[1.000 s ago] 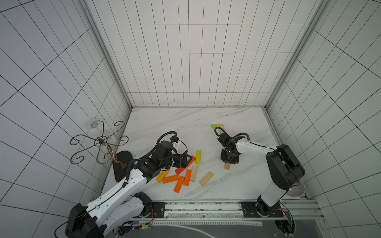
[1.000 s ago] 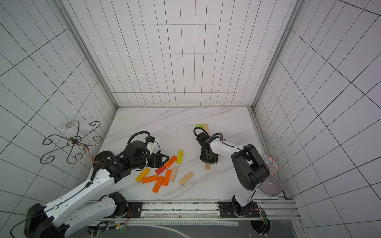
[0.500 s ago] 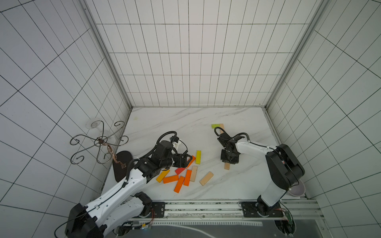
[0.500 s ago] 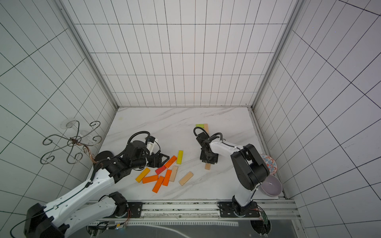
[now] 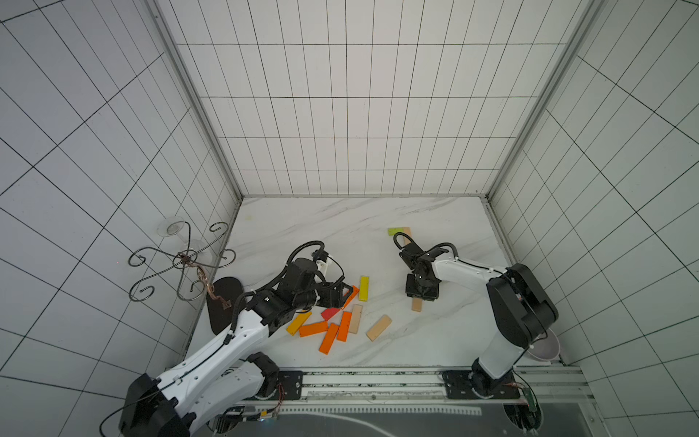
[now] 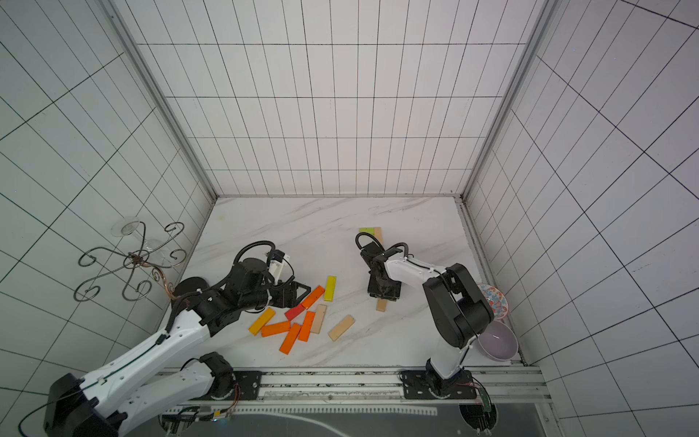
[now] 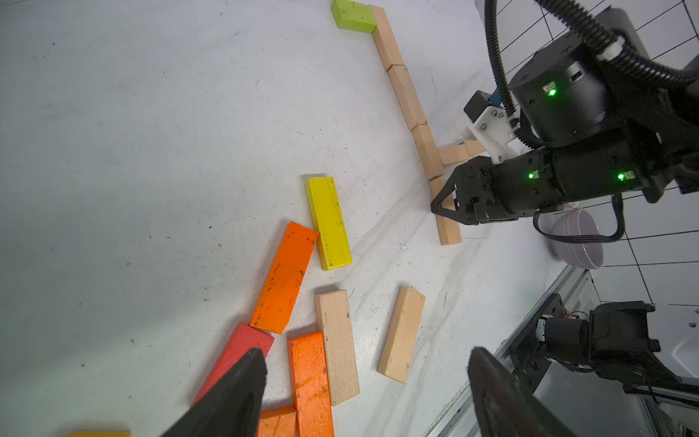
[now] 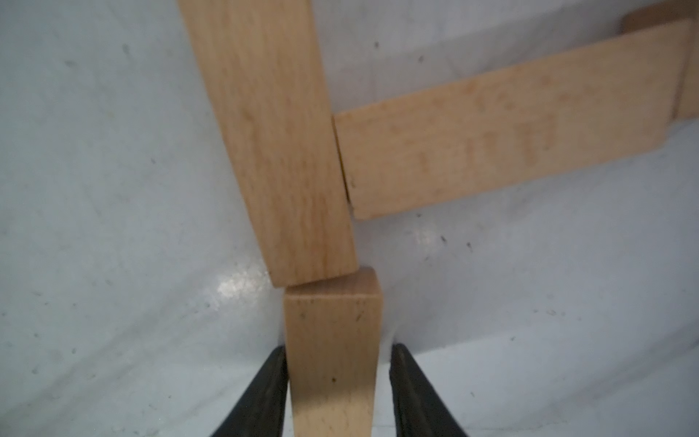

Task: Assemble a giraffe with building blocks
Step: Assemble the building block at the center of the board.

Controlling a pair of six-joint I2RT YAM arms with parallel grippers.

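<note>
A flat figure of blocks lies on the marble table: a green block [image 5: 396, 231] [image 7: 353, 16] heads a line of natural wood blocks [image 7: 406, 94], and a side block [image 8: 503, 128] branches off it. My right gripper [image 5: 421, 293] [image 6: 385, 291] [image 8: 337, 355] straddles the line's last wood block [image 8: 333, 340] [image 5: 416, 304]. It is open, with one finger against the block and a gap at the other. My left gripper [image 5: 346, 297] [image 7: 368, 357] hangs open and empty over a loose pile: a yellow block [image 5: 364, 288], a red block [image 5: 330, 313], orange ones [image 7: 285, 276] and natural ones [image 5: 378, 327].
A wire stand [image 5: 177, 261] with a dark oval base [image 5: 223, 302] stands at the left wall. A pale bowl [image 5: 544, 346] and a patterned plate [image 6: 491, 300] sit at the right edge behind my right arm. The arms' mounting rail [image 5: 378, 378] runs along the front.
My right gripper's jaws have parted from the wood block, which now lies on the table at the end of the line. Neither arm has otherwise moved.
</note>
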